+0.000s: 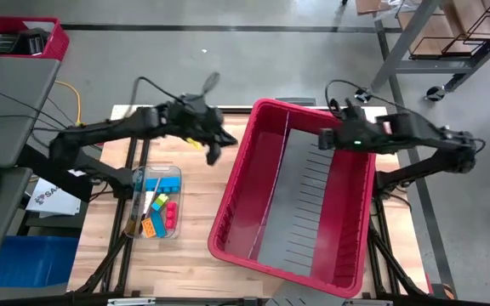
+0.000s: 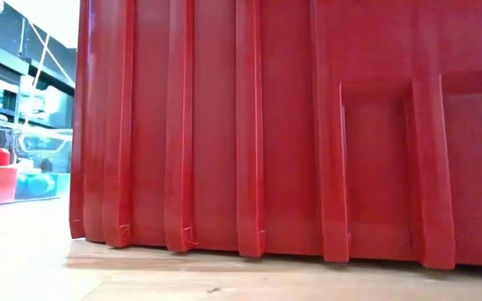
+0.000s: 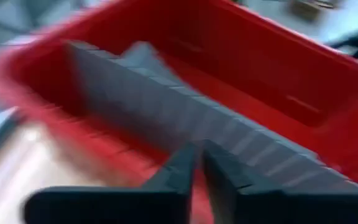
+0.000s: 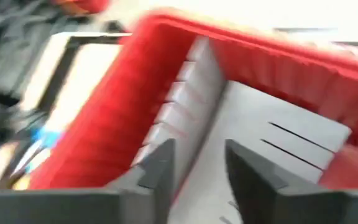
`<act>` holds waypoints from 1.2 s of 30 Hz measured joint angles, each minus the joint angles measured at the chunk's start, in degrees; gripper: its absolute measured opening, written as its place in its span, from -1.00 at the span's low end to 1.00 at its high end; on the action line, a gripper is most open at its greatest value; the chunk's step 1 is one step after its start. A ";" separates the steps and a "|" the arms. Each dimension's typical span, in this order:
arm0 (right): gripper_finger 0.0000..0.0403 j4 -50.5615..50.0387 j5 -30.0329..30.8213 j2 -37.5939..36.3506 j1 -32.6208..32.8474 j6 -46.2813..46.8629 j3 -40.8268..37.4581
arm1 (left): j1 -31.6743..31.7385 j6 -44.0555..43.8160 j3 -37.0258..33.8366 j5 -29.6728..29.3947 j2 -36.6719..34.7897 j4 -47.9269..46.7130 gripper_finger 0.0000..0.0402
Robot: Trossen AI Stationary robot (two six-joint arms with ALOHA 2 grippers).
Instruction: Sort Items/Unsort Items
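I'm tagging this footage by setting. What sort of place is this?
Likely a robotics lab or workshop. A wooden worktable stands on a bare concrete floor, metal shelving on wheels stands behind it, and a large red bin and a clear tray of small coloured blocks sit between two arms.

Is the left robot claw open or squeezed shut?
Shut. The left gripper shows its two dark fingers pressed nearly together, with nothing between them, beside the red bin.
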 joint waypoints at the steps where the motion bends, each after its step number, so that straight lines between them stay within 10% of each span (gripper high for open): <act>1: -0.51 -1.33 0.31 0.41 1.76 -0.61 2.58 | -0.88 0.02 0.00 1.76 1.74 1.46 -0.94; 8: -0.98 -15.87 -4.21 5.18 15.65 8.05 14.34 | -4.11 0.36 -0.07 0.84 10.66 0.29 -0.99; 36: -1.00 -16.88 -43.71 20.55 54.51 59.90 10.57 | 0.44 18.71 -0.13 -2.24 14.44 -9.76 -1.00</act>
